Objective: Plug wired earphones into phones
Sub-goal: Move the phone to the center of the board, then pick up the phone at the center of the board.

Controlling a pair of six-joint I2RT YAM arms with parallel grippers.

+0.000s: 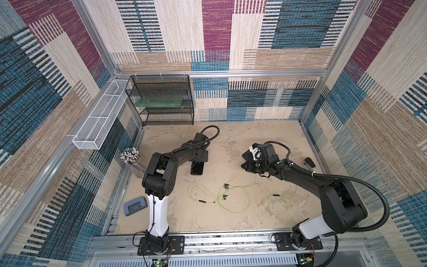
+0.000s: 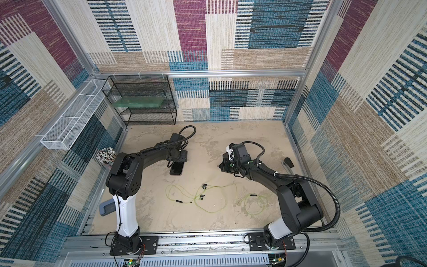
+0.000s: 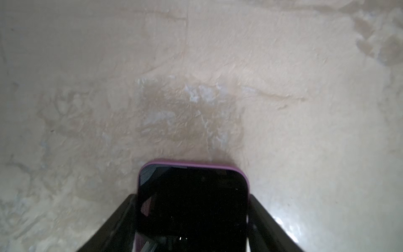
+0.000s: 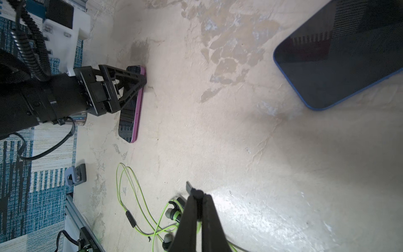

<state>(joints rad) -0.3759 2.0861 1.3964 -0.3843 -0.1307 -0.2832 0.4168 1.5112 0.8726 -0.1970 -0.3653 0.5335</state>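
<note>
- Your left claw (image 3: 192, 197) sits wide astride the pink-cased phone (image 4: 130, 117) at centre-left, fingers (image 3: 117, 218) against its long edges; whether they pinch it, you cannot tell.
- Your right claw (image 4: 197, 194) is closed, a small dark nub at its tip, apart from the blue-cased phone (image 4: 340, 56).
- Wired earphones (image 1: 221, 198) sprawl near-centre.
- Far left, the black mesh rack (image 1: 166, 118) holds a green board (image 1: 159, 102).
- Bare bench (image 1: 231, 148) separates the phones.

phone (image 3: 193, 207): purple-edged, dark screen | between fingers of left pincer (image 3: 193, 196) | tabletop (image 3: 196, 87): mottled beige
</note>
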